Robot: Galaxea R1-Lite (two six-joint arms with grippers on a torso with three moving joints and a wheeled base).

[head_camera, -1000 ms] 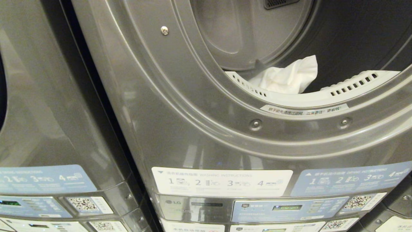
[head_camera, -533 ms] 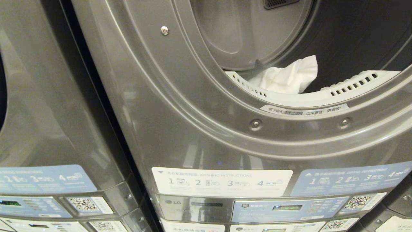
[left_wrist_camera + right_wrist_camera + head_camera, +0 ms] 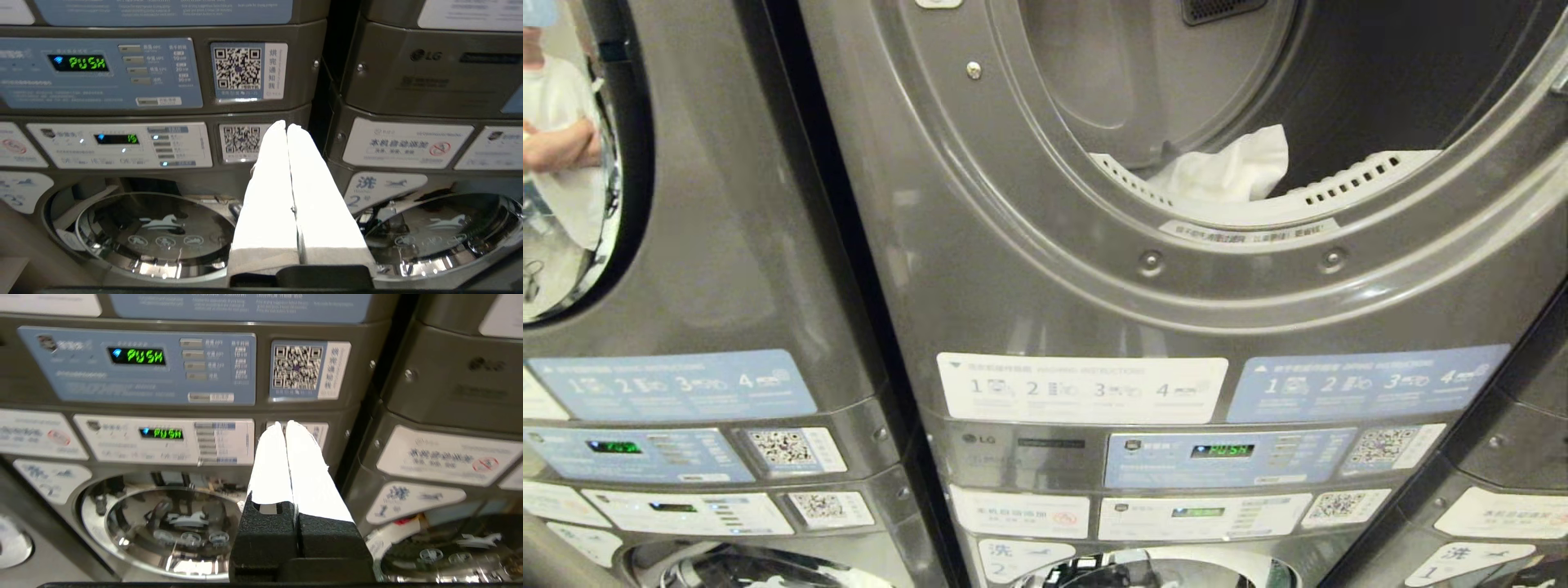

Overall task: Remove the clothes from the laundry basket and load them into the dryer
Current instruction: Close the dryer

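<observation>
Left tool (image 3: 287,127) closed, empty; right tool (image 3: 285,424) closed, empty. White cloth (image 3: 1229,170) inside open dryer (image 3: 1029,245), upper centre.

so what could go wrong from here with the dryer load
The white cloth sits just behind the dryer opening's lip, so it might slip out or catch in the door. Both the left gripper and right gripper are shut and empty near the control panels, which a careless arm move could press.

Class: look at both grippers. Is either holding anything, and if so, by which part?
Nothing is held. The left gripper and right gripper are both shut and empty, in front of the machines' control panels.
</observation>
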